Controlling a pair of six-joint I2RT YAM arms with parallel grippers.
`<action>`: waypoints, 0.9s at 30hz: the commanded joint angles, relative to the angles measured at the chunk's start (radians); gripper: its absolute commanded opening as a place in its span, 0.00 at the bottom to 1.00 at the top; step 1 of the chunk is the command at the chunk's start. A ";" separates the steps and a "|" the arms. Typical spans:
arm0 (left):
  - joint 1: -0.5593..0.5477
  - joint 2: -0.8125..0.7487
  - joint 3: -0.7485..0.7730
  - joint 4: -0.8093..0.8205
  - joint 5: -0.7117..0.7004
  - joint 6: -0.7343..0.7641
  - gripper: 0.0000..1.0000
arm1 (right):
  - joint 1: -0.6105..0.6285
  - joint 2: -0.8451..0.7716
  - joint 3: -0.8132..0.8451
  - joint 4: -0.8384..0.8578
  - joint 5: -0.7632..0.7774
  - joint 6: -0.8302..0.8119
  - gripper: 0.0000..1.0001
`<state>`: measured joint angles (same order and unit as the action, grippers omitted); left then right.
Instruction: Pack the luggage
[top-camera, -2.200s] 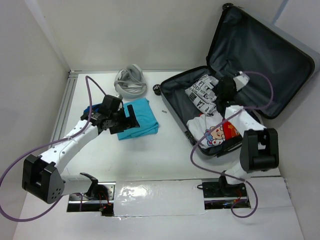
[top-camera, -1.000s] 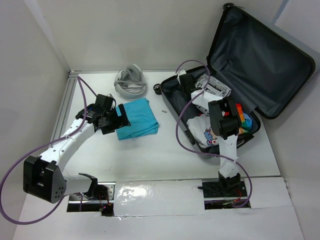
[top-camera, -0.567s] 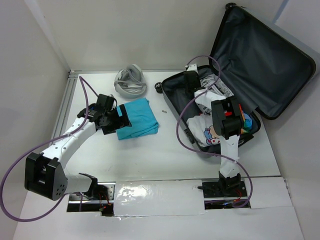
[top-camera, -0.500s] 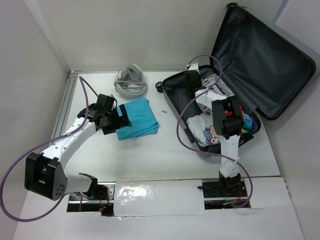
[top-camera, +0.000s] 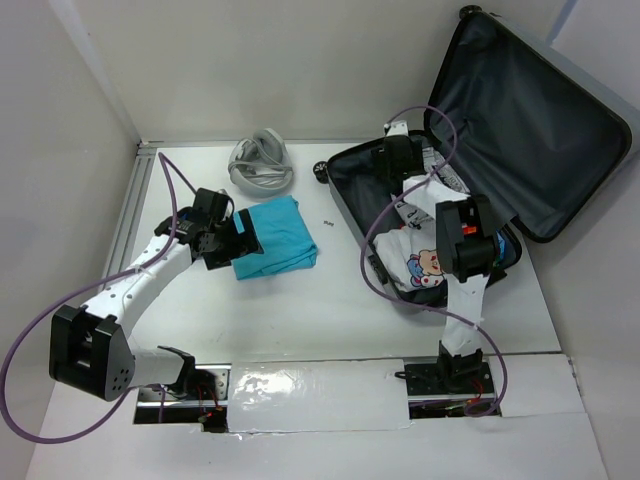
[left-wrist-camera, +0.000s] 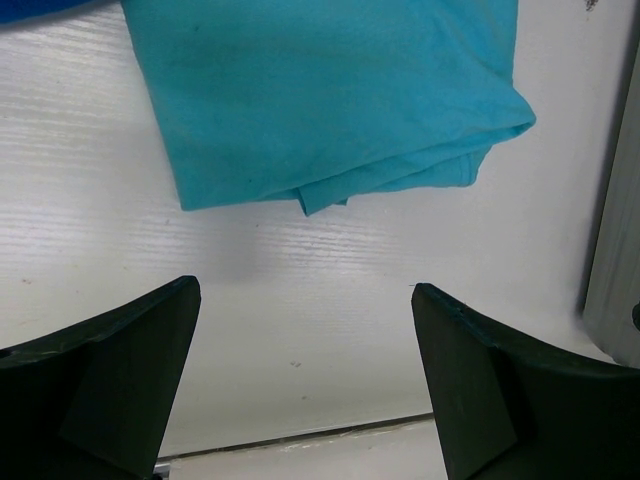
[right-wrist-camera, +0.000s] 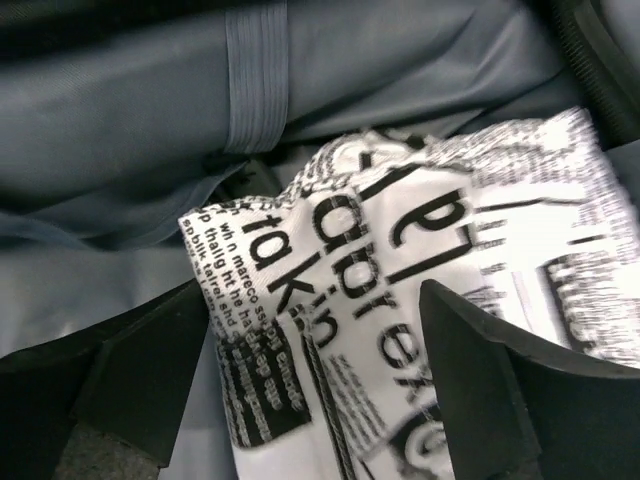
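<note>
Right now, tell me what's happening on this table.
Two robot arms are packing clothes into the open silver-grey suitcase. The right gripper is inside it, jaws open over a newsprint-patterned cloth. A white cartoon-print garment already lies in the case. The left gripper hovers open beside a folded teal shirt on the table, not touching it.

The left arm (top-camera: 150, 270) leans forward and inward, the left gripper (left-wrist-camera: 305, 290) held low with its fingers (left-wrist-camera: 120, 360) spread wide, while the right arm (top-camera: 462, 295) stretches far forward, elbow raised, the right gripper (right-wrist-camera: 312, 300) tilted well towards the horizontal, fingers (right-wrist-camera: 480, 380) wide apart.
</note>
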<state>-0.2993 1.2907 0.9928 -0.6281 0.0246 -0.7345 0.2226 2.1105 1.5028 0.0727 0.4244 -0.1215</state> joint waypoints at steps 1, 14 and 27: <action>0.014 -0.027 0.049 -0.033 -0.035 0.003 1.00 | -0.012 -0.182 0.013 0.004 -0.079 0.000 0.93; 0.310 0.016 0.167 -0.085 -0.085 -0.046 1.00 | 0.124 -0.368 0.010 -0.138 -0.739 0.112 1.00; 0.468 -0.088 0.049 -0.024 -0.135 -0.141 1.00 | 0.504 0.127 0.280 -0.313 -0.675 0.112 1.00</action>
<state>0.1535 1.2331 1.0771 -0.7010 -0.1184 -0.8333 0.6998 2.1986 1.7187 -0.1627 -0.3096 -0.0143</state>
